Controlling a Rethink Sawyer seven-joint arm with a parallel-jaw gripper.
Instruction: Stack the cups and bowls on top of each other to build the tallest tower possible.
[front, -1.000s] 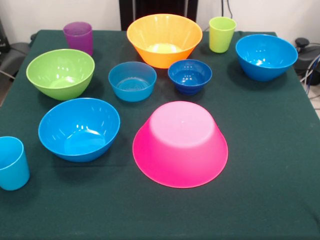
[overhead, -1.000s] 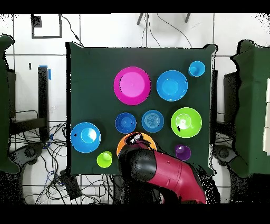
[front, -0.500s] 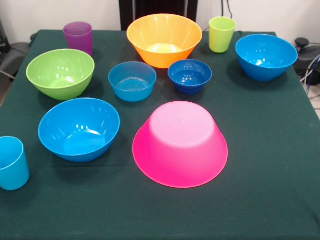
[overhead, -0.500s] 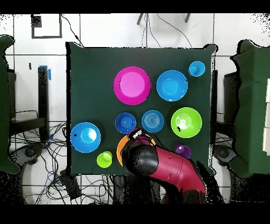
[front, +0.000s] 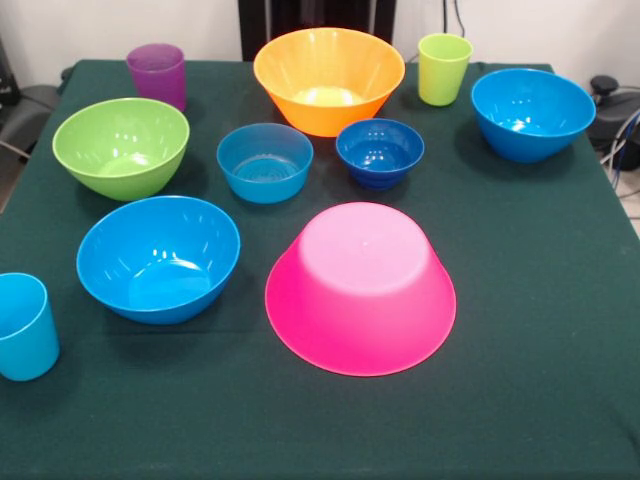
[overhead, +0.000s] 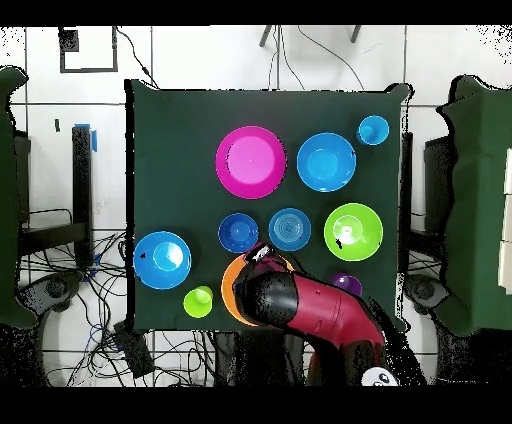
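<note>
My red and black arm (overhead: 310, 310) reaches from the base edge over the table, seen only from overhead. My gripper (overhead: 259, 257) shows at its tip; finger position cannot be judged.

Standing here, I can't make out a single readable word, number, brand or sign in either view. The bowls and cups are plain coloured plastic with no printing that shows, and the dark green surface (front: 540, 400) carries no markings. The robot arm (overhead: 320, 315) in the overhead view shows a small round pale patch near the picture's bottom, but it is too small to read.
</note>
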